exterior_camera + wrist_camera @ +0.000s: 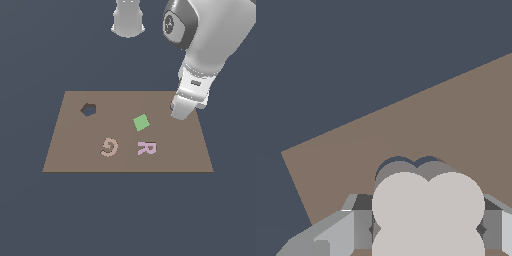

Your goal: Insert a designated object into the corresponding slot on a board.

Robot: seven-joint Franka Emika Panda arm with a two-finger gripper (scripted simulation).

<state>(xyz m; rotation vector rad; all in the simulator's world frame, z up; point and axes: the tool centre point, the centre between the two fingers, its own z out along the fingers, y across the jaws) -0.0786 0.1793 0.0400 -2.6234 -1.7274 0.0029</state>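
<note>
Gripping the pale lobed piece [427,210] between its fingers [338,232], the gripper [180,111] is seen low over the far corner of the brown board [75,155], at the exterior view's right. Just beyond the piece in the wrist view, the lobed slot [406,164] is partly visible as a dark scalloped edge. On the board are shown 1 pentagonal hole [88,109], a green square [141,122], a tan spiral [109,147] and a pink R [147,148].

Simulated test scene, flat featureless dark blue-grey ground, plain brown board [75,150], untextured rendered robot arm [210,45]
</note>
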